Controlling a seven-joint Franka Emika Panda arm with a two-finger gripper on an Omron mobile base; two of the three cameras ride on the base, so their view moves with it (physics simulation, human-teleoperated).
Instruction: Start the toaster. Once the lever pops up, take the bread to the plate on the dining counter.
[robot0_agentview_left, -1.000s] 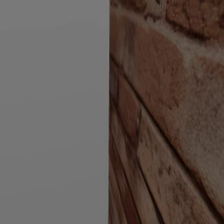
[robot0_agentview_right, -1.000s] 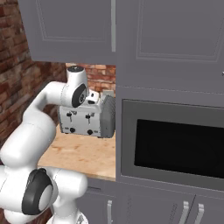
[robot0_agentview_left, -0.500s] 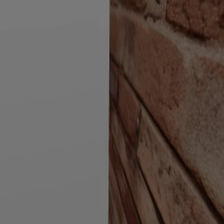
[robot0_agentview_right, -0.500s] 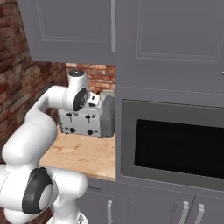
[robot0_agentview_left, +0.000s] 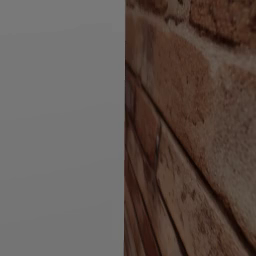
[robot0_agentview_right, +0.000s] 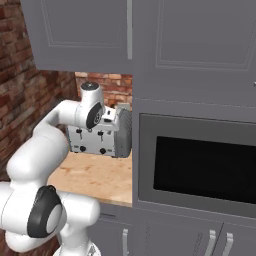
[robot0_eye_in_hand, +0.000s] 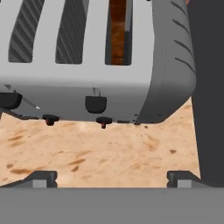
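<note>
Toaster (robot0_eye_in_hand: 87, 57): boxy, smooth silver-grey metal, rounded ribbed end, long dark slots with ridged inner walls. On its front, a dark rounded lever (robot0_eye_in_hand: 96, 103) high on the face, directly below the slot with the bread; a second dark lever (robot0_eye_in_hand: 8, 100) further along the same face. Two small black knobs with red marks (robot0_eye_in_hand: 103, 122) along the toaster's lower edge. Under the toaster, a light, mottled wood counter (robot0_eye_in_hand: 109, 157), matte and grainy. Beside the toaster's ribbed end, a flat dark grey panel (robot0_eye_in_hand: 208, 87). Behind the toaster, rough red-brown brick (robot0_agentview_right: 30, 100); above it, plain grey cabinets (robot0_agentview_right: 85, 30).

Bread (robot0_eye_in_hand: 117, 33): thin, tan-brown, darker at the edges, standing upright deep in the toaster slot nearest the ribbed end.

Gripper (robot0_eye_in_hand: 111, 178): spread wide, empty, fingertips (robot0_eye_in_hand: 41, 177) low in front of the toaster, above bare wood. Bread well beyond the tips, roughly centred between them, untouched. In the right base view, hand (robot0_agentview_right: 106, 116) close to the toaster's top front.
</note>
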